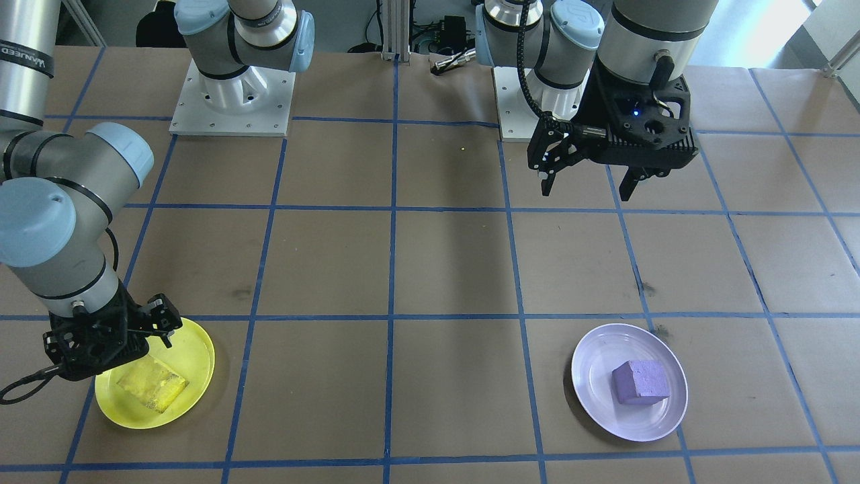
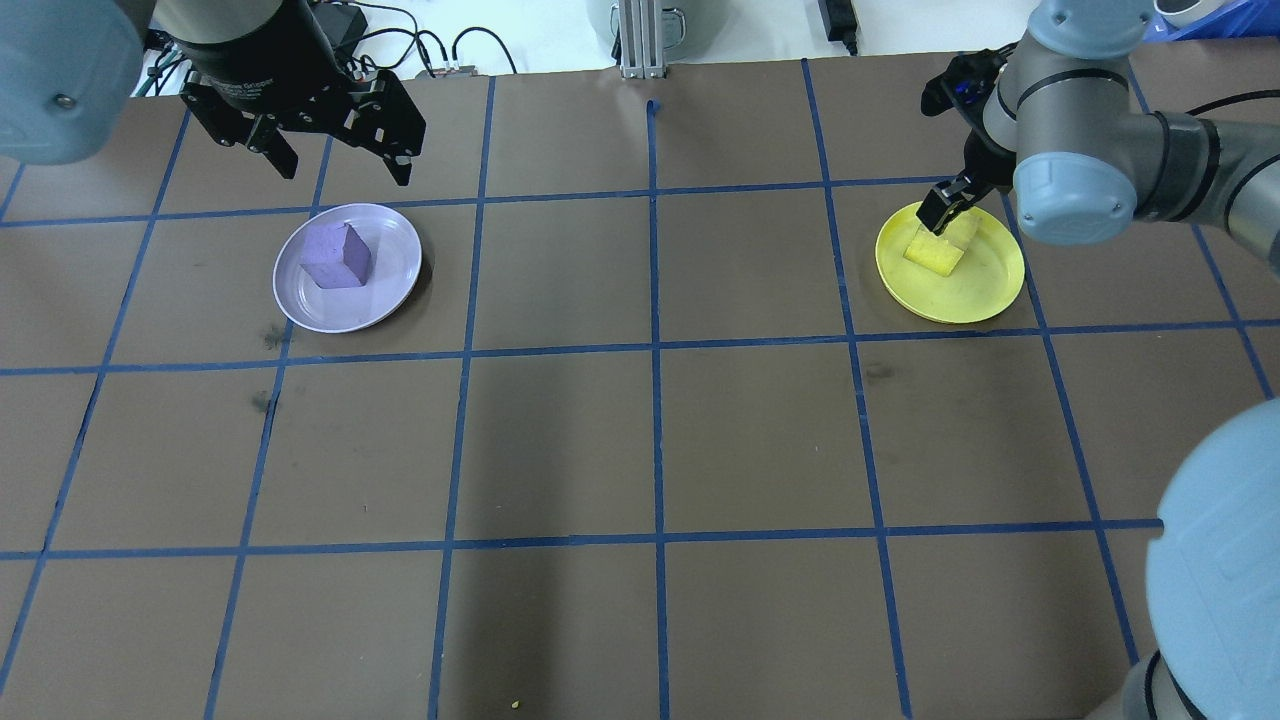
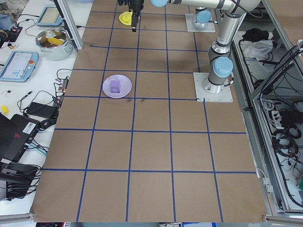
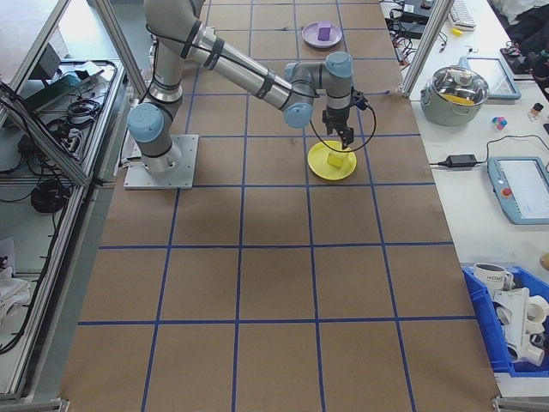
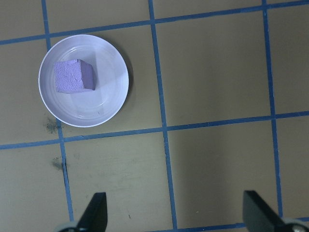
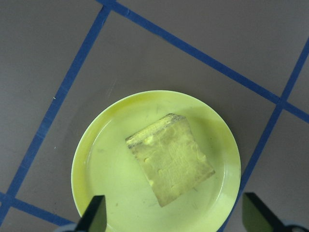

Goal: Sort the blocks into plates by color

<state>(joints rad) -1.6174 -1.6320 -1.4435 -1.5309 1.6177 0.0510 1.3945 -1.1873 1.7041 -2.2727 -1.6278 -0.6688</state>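
Right end effector gapes empty over yellow block; left end effector open, empty.

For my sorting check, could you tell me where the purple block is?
In the overhead view, the purple block sits in the lavender plate on the table's left side.

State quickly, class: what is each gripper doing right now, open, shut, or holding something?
Left gripper: open, empty, raised beside the lavender plate.
Right gripper: open, holding nothing, above the yellow block in the yellow plate.
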